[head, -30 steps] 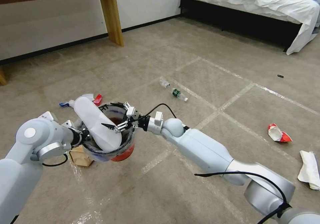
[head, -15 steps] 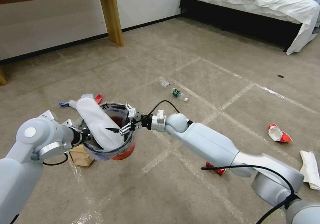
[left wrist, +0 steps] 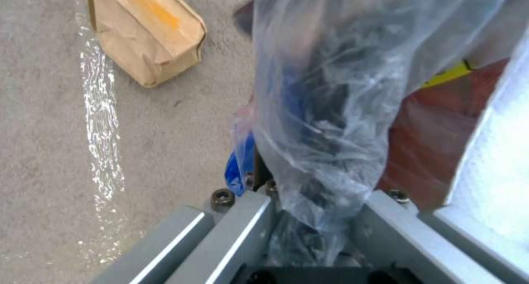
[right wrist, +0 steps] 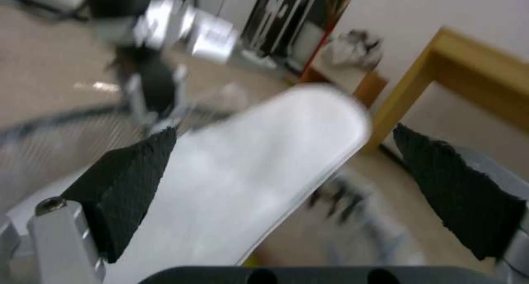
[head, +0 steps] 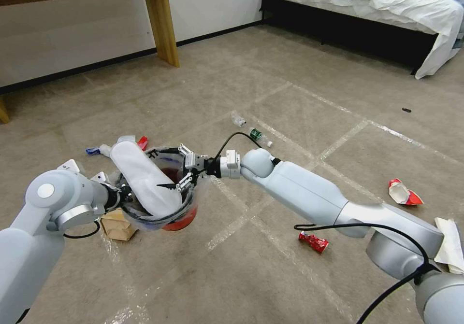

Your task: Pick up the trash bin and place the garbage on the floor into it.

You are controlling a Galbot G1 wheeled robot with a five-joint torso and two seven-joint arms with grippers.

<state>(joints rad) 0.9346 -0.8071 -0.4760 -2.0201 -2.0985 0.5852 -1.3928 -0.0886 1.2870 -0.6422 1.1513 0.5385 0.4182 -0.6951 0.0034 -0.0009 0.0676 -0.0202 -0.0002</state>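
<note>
The red trash bin (head: pixel 180 219) with its clear bag (left wrist: pixel 330 110) hangs just above the floor (head: pixel 270 87). My left gripper (head: pixel 121 196) is shut on its rim and bag, seen close in the left wrist view (left wrist: pixel 308 201). A flat white slipper (head: pixel 141 179) leans in the bin, its upper end sticking out over the rim. My right gripper (head: pixel 178 168) hovers open over the bin beside the slipper, and the slipper (right wrist: pixel 264 172) lies between its black pads (right wrist: pixel 127 184) without touching them. More garbage lies on the floor: a crushed red can (head: pixel 313 242), two clear bottles (head: pixel 259 135), a red-and-white wrapper (head: pixel 403 192) and crumpled paper (head: pixel 449 246).
A brown paper bag (head: pixel 116 225) lies on the carpet under the bin's left side. Small blue and red scraps (head: pixel 141 143) lie behind the bin. A wooden table leg (head: pixel 162 22) stands at the back left, and a bed (head: pixel 367 5) at the back right.
My right arm has moved up slightly, uncovering the red can on the floor. Its open gripper has shifted slightly back over the bin. The slipper has settled a little lower.
</note>
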